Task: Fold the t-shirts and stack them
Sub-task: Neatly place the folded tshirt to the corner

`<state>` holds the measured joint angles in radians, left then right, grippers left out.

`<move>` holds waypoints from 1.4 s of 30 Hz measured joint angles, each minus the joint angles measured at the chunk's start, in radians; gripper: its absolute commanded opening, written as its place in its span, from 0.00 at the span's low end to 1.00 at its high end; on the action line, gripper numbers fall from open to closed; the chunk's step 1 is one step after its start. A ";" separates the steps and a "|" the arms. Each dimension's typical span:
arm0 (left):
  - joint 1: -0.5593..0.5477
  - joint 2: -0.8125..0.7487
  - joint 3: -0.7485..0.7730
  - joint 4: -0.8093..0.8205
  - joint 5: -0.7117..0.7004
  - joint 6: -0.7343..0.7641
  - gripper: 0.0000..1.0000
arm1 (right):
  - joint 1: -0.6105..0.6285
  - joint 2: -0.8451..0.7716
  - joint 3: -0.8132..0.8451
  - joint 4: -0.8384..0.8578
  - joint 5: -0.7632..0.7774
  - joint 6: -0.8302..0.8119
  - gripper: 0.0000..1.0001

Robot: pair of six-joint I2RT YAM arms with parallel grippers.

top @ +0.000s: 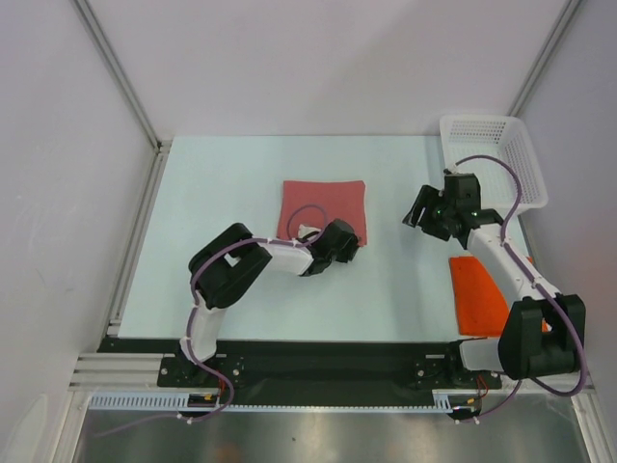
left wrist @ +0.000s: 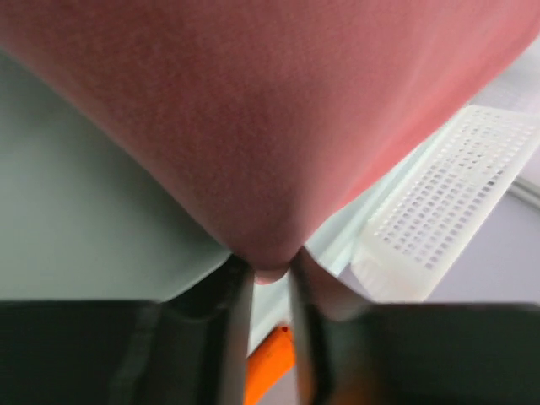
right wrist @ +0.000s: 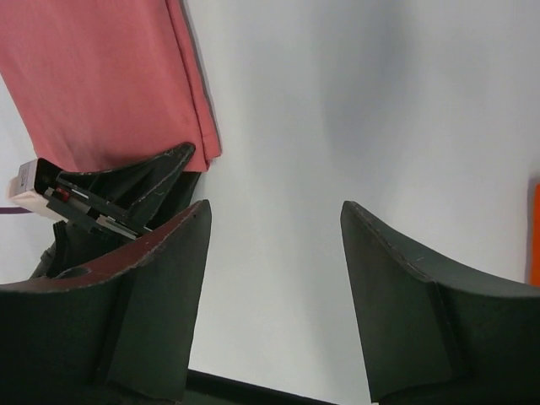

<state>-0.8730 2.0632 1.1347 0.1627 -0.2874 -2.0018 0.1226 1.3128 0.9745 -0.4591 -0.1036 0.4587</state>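
Observation:
A dusty pink-red t-shirt (top: pixel 323 204) lies folded into a flat square in the middle of the table. My left gripper (top: pixel 345 247) is at its near right corner. In the left wrist view that corner of the pink cloth (left wrist: pixel 253 126) sits pinched between the narrow-set fingertips of the left gripper (left wrist: pixel 270 272). The orange t-shirt (top: pixel 477 294) lies folded flat at the near right, partly under my right arm; a strip of it (left wrist: pixel 268 367) shows between the left fingers. My right gripper (top: pixel 421 214) hovers open over bare table, right of the pink shirt (right wrist: pixel 101 84), with nothing between its fingers (right wrist: pixel 274 228).
A white perforated basket (top: pixel 492 159) stands at the far right corner of the table, also in the left wrist view (left wrist: pixel 439 211). Grey walls and metal frame rails enclose the table on three sides. The orange shirt's edge (right wrist: pixel 535 232) shows at the right of the right wrist view.

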 measured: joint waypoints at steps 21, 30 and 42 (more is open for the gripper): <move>0.103 -0.283 -0.310 0.061 0.206 0.039 0.00 | 0.030 0.735 0.333 0.272 -0.709 0.098 0.84; 0.122 -0.376 -0.351 0.090 0.248 0.047 0.00 | 0.142 0.732 0.176 0.515 -0.721 0.295 0.82; 0.124 -0.451 -0.428 0.099 0.266 0.058 0.00 | 0.150 0.739 0.074 0.825 -0.587 0.510 0.68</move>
<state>-0.7494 1.6127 0.7071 0.2615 -0.0212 -1.9442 0.2729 2.0518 1.0489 0.3660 -0.6903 0.9688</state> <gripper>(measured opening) 0.039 0.712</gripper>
